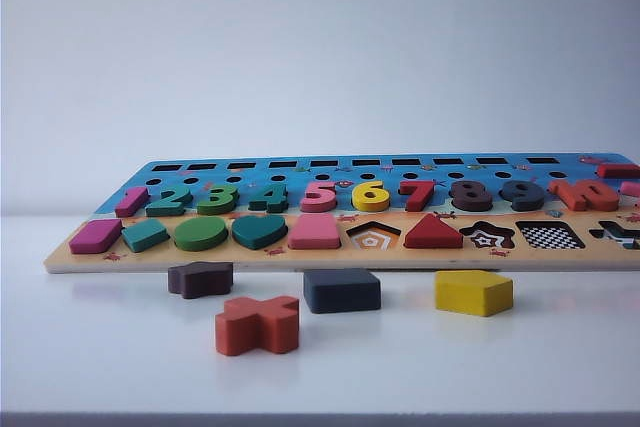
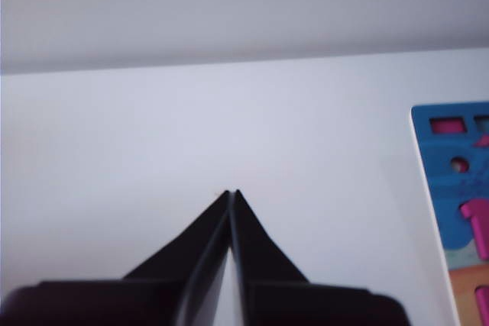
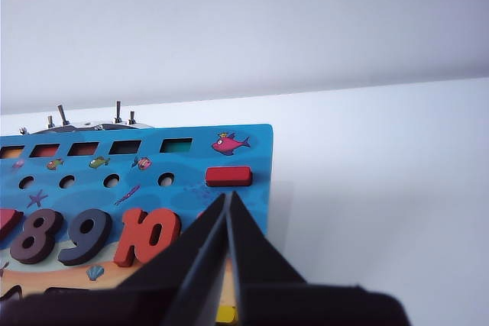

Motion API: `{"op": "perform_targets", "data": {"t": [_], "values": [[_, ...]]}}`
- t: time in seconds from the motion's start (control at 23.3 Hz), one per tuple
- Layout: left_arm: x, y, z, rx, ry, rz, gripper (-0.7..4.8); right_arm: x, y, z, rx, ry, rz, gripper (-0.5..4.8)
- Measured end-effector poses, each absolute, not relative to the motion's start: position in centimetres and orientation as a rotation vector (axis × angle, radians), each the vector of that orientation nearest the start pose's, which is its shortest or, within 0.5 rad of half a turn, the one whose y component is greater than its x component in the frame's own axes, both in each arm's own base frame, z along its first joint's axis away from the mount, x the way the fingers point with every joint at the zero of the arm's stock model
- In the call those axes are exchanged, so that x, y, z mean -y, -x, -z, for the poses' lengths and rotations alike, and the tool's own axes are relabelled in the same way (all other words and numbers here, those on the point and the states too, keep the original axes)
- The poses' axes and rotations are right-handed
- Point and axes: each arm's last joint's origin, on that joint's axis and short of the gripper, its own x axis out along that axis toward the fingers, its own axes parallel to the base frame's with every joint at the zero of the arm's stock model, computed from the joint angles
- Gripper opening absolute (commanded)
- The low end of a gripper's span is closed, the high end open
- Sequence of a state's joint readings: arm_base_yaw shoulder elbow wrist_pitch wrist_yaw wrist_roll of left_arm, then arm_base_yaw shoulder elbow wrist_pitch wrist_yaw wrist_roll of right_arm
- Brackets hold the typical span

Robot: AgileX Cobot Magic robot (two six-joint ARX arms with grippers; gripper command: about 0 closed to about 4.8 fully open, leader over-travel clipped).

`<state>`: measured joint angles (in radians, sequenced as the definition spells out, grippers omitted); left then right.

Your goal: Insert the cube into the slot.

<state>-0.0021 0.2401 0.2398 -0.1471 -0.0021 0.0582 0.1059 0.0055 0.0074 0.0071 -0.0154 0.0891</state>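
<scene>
The dark navy cube (image 1: 342, 290) lies flat on the white table just in front of the wooden puzzle board (image 1: 300, 259). The slot (image 1: 550, 235), a square cutout with a black-and-white checkerboard, is in the board's front row toward the right. Neither arm shows in the exterior view. In the left wrist view my left gripper (image 2: 231, 192) is shut and empty over bare table, beside one end of the board (image 2: 457, 188). In the right wrist view my right gripper (image 3: 228, 195) is shut and empty above the board's end (image 3: 244, 196) near the orange "10" (image 3: 147, 236).
In front of the board also lie a purple-brown star block (image 1: 200, 278), a red cross block (image 1: 258, 324) and a yellow pentagon block (image 1: 473, 292). Number pieces and shape pieces fill much of the board. A small red bar (image 3: 228, 176) lies near the board's corner.
</scene>
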Motion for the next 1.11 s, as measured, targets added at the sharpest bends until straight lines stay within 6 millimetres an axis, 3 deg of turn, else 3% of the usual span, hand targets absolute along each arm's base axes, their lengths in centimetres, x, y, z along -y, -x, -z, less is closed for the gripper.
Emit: {"op": "perform_targets", "data": {"t": [0.3, 0.43, 0.69, 0.73, 0.86, 1.11], "values": [[2.0, -12.3, -27.9, -0.114, -0.068, 0.16, 0.1, -1.2, -9.6, -17.1, -0.014, -0.233, -0.161, 0.23], [3.4, -12.9, -30.1, -0.114, -0.074, 0.261, 0.1, -1.2, -8.8, -19.6, 0.004, -0.279, -0.191, 0.33], [5.4, -12.8, -30.6, -0.236, -0.108, 0.405, 0.1, -1.0, -6.8, -24.1, 0.039, -0.309, -0.197, 0.41], [5.9, -12.5, -30.7, -0.289, -0.125, 0.449, 0.1, -0.8, -5.6, -26.2, 0.073, -0.315, -0.202, 0.41], [6.6, -12.0, -30.7, -0.368, -0.148, 0.534, 0.1, -0.6, -3.7, -29.0, 0.099, -0.318, -0.204, 0.41], [7.5, -11.3, -30.1, -0.546, -0.183, 0.668, 0.1, -0.4, -1.7, -33.5, -0.022, -0.316, -0.192, 0.41]]}}
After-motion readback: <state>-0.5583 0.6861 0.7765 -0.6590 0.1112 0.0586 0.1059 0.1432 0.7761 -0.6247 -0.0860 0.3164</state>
